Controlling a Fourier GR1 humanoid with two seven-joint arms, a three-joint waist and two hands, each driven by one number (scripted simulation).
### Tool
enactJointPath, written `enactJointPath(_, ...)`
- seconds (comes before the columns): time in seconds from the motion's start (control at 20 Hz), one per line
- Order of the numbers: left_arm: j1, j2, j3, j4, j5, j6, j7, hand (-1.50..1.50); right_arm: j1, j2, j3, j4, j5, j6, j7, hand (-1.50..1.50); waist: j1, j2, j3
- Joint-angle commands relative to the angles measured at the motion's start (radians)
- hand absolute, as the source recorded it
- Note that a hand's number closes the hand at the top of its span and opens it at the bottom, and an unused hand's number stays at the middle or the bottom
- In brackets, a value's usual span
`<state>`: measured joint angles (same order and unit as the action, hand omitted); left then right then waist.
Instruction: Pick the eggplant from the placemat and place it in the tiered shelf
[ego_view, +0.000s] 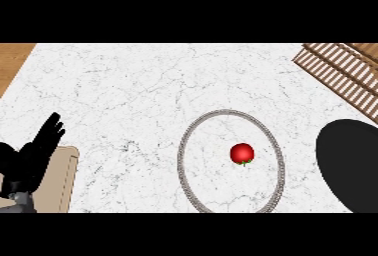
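White marble counter (133, 90) fills almost the whole head view. Next biggest: round placemat (229, 112), grey rim, pale marbled inside, sitting right of centre and running down to the lower edge. Black plate (351, 165) just to its right, not touching it, cut off by the right and lower edges. Tiered shelf (343, 70), brown wooden slats, in the top right corner, well apart from the placemat. Beige board (63, 175) with rounded corner at lower left, partly under the arm. Left hand (29, 160) shows at the left edge over that board: released, fingers straight and pointing up, holding nothing, well apart from the placemat. Brown wood strip (13, 60) at the top left corner beside the counter. Smallest: the task item reads as a red fruit (242, 153), round, green stem at its lower end, lying on the placemat a bit right of its middle, nothing touching it.
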<state>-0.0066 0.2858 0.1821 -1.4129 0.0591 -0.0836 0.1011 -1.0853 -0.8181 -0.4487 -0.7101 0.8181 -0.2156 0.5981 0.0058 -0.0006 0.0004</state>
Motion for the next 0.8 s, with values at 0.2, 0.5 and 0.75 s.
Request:
enactJointPath(0.2, -0.026, 0.022, 0.038, 0.038, 0.004, 0.003, 0.009, 0.0, 0.023, -0.043, -0.086, -0.241, -0.149, 0.069, 0.036, -1.5, -0.027, -0.007, -0.002)
enactJointPath(0.5, 0.023, -0.014, 0.023, 0.0, -0.004, 0.016, 0.005, 0.0, 0.158, -0.14, -0.188, -0.493, -0.249, 0.182, 0.141, -1.5, -0.039, -0.011, -0.001)
enactJointPath(0.75, 0.05, 0.031, 0.067, -0.06, 0.04, -0.01, 0.059, 0.0, 0.273, -0.259, -0.326, -0.677, -0.296, 0.334, 0.308, -1.5, -0.062, -0.022, 0.001)
